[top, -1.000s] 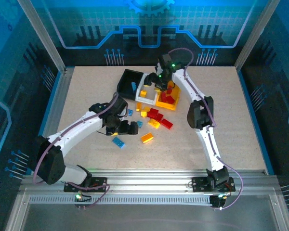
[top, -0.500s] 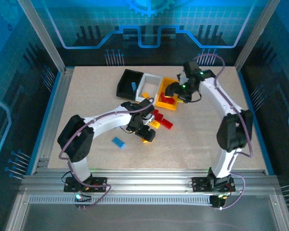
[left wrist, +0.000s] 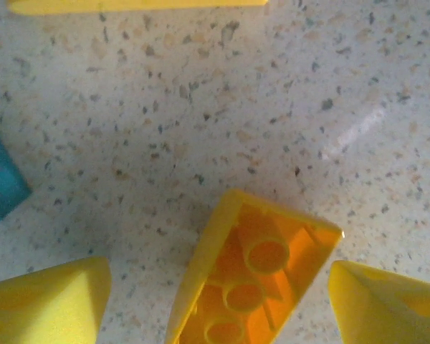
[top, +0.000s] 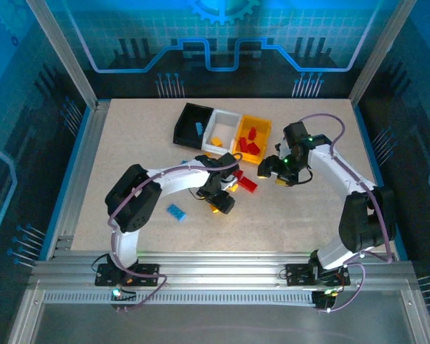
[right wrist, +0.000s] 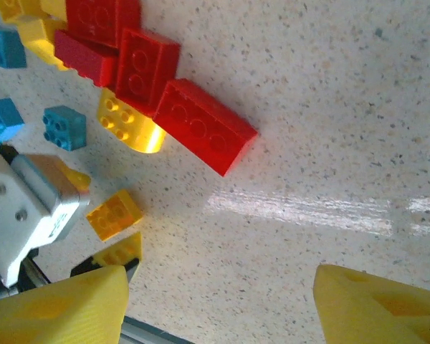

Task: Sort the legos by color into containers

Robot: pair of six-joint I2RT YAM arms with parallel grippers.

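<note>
Orange-yellow lego (left wrist: 251, 279) hollow side up between the fingers of the left gripper (left wrist: 215, 276).
Jaws apart on either side of it, a strip of table (left wrist: 201, 107) showing at the left finger, no clamp. Wide gape on the right gripper (right wrist: 218, 287) above the table beside red legos (right wrist: 140, 68), nothing between its fingers. Behind, in the top view, black bin (top: 180, 131) with one blue lego (top: 198, 127), white bin (top: 227, 113) with an orange-yellow one, orange-yellow bin (top: 256, 119) with red ones.
</note>
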